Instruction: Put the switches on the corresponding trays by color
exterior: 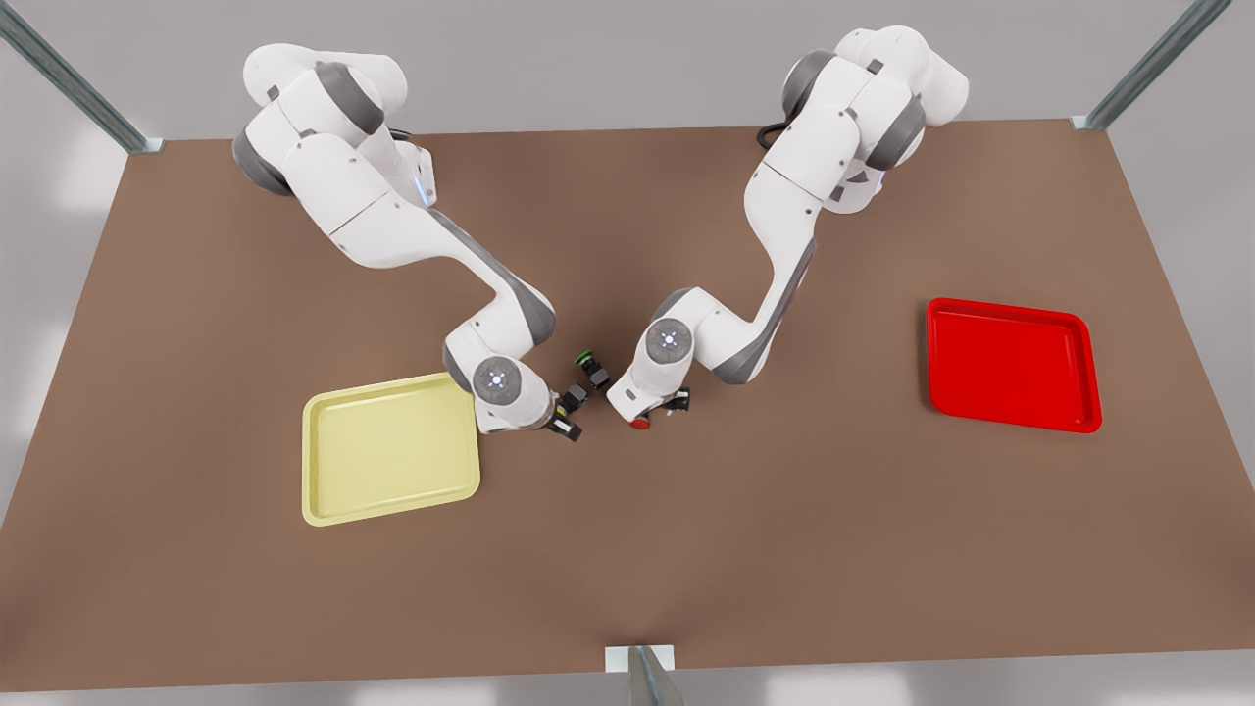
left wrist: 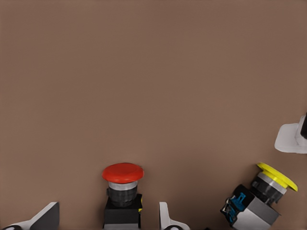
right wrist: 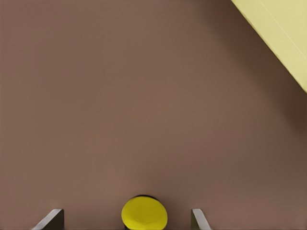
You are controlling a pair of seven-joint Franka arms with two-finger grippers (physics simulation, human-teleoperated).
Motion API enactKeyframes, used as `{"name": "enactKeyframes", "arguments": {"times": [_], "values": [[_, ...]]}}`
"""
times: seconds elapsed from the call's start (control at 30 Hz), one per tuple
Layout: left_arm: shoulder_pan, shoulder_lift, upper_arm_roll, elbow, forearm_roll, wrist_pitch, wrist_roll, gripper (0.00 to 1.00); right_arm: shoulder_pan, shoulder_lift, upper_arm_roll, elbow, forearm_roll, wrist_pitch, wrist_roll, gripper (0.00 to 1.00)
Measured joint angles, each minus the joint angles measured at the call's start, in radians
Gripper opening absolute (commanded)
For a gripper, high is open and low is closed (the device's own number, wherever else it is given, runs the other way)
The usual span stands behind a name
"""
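**If a pinch lands off-centre, things scatter**

While both grippers sit low at mid-table, neither has hold of anything yet. The left gripper is spread wide w/ the red switch on its side between its fingers, a gap on each side. The right gripper is likewise wide open, straddling the yellow switch.

Risks, as I judge them:
- The yellow switch looks tilted in the left wrist view. Closing on a leaning body could squirt it out or roll it, prob. toward the red one nearby.
- The green switch lies just beside both wrists. A finger or arm sweeping out may knock it, or it gets taken by mistake.
- Both arms are crowded together, so simultaneous lifts could clip each other. Staggering them would be safer.
- The round caps are wider than the bodies, so a pinch set too high may slip.
- The yellow tray is close by, but the red tray is well apart. That means a long carry and more chance of a drop if the grip is weak
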Motion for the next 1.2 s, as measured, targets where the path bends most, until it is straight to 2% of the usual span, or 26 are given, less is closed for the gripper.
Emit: {"name": "enactKeyframes", "arguments": {"times": [0.37, 0.4, 0.43, 0.47, 0.6, 0.7, 0.73, 0.77, 0.87, 0.9, 1.2], "values": [[-0.008, 0.025, 0.001, 0.002, 0.003, 0.044, 0.054, 1.00, 0.004, 0.007, 0.040, -0.064, 0.004, 0.003, 0.071, 0.89], [-0.008, 0.029, 0.001, 0.002, 0.004, 0.044, 0.062, 0.92, 0.004, 0.010, 0.040, -0.064, 0.004, 0.004, 0.071, 0.87], [-0.008, 0.031, 0.001, 0.002, 0.004, 0.044, 0.063, 0.73, 0.005, 0.017, 0.041, -0.064, 0.004, 0.005, 0.071, 0.85], [-0.008, 0.031, 0.001, 0.002, 0.003, 0.045, 0.061, 0.67, 0.005, 0.023, 0.041, -0.064, 0.004, 0.008, 0.072, 0.83], [-0.008, 0.031, 0.001, 0.001, 0.001, 0.044, 0.060, 0.68, 0.021, 0.038, 0.043, -0.063, 0.004, 0.017, 0.076, 0.78], [-0.008, 0.037, 0.001, 0.001, 0.000, 0.045, 0.060, 0.72, 0.021, 0.040, 0.043, -0.063, 0.003, 0.017, 0.076, 0.66], [-0.008, 0.037, 0.001, 0.000, 0.000, 0.045, 0.058, 0.73, 0.021, 0.040, 0.043, -0.063, 0.003, 0.017, 0.076, 0.66], [-0.008, 0.037, 0.001, 0.000, 0.000, 0.044, 0.058, 0.79, 0.021, 0.040, 0.043, -0.063, 0.003, 0.017, 0.076, 0.65], [-0.008, 0.039, 0.001, 0.000, 0.001, 0.044, 0.063, 0.79, 0.021, 0.040, 0.056, -0.063, 0.001, 0.017, 0.076, 0.64], [-0.008, 0.039, 0.002, 0.000, 0.003, 0.043, 0.063, 0.84, 0.021, 0.040, 0.057, -0.063, 0.000, 0.016, 0.076, 0.63], [-0.010, 0.038, 0.001, -0.002, 0.004, 0.029, 0.058, 0.84, 0.021, 0.047, 0.057, -0.064, -0.007, 0.017, 0.076, 0.57]]}}
